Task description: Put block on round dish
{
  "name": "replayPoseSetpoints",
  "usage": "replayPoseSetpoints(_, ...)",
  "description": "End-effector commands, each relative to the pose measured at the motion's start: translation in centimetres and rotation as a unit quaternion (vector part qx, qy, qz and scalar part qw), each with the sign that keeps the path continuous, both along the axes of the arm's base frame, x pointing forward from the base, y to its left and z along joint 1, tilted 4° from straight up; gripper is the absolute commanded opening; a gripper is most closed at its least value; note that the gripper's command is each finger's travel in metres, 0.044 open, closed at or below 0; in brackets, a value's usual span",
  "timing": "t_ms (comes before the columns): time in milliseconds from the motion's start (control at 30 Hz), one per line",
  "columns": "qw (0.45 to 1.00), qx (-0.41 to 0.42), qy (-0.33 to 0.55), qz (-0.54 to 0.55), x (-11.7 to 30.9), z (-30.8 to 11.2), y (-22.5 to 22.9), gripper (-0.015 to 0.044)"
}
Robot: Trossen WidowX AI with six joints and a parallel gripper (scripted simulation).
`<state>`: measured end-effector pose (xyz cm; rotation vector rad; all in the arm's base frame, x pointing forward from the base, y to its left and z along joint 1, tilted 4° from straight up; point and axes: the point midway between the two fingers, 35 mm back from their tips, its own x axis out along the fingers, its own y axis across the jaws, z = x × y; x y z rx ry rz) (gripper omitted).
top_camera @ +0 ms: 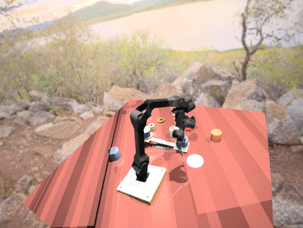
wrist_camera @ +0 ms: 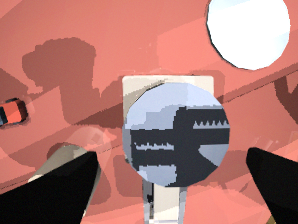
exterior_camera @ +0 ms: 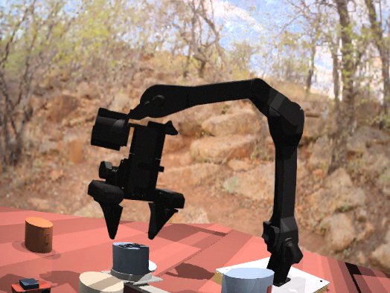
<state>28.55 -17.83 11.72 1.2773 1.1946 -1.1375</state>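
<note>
My gripper [exterior_camera: 132,238] [wrist_camera: 174,158] is open and empty, pointing down. Its fingertips are just above one blue-grey cup [top_camera: 183,143] [exterior_camera: 130,260] [wrist_camera: 150,107], one on either side of it as seen from the wrist. This cup stands upright on the dish-side end of the white balance [top_camera: 162,142] [wrist_camera: 200,85]. The other blue-grey cup [top_camera: 147,133] [exterior_camera: 247,282] stands on the far end, partly behind the arm in the top view. The round white dish [top_camera: 195,161] [wrist_camera: 250,30] lies beside the near cup with nothing on it. The block is not visible.
A cream cylinder [top_camera: 174,131] [exterior_camera: 100,282] [wrist_camera: 62,154] stands close beside the balance, near one finger in the wrist view. An orange cylinder [top_camera: 216,135] [exterior_camera: 38,236], a red toy car [exterior_camera: 31,287] [wrist_camera: 15,111], a brass ring [top_camera: 158,120] and a loose blue-grey cylinder [top_camera: 114,154] stand farther out.
</note>
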Motion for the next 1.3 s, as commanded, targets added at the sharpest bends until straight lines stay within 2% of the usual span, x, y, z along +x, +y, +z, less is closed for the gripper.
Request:
replayPoseSetpoints(0, 1.000, 0.002, 0.006, -0.002, -0.1, -1.0, 0.1, 0.0440)
replayPoseSetpoints(1100, 1.000, 0.002, 0.006, -0.002, 0.0, -6.0, 0.4, 0.0440)
replayPoseSetpoints(1267, 1.000, 0.002, 0.006, -0.002, 0.0, -6.0, 0.4, 0.0407)
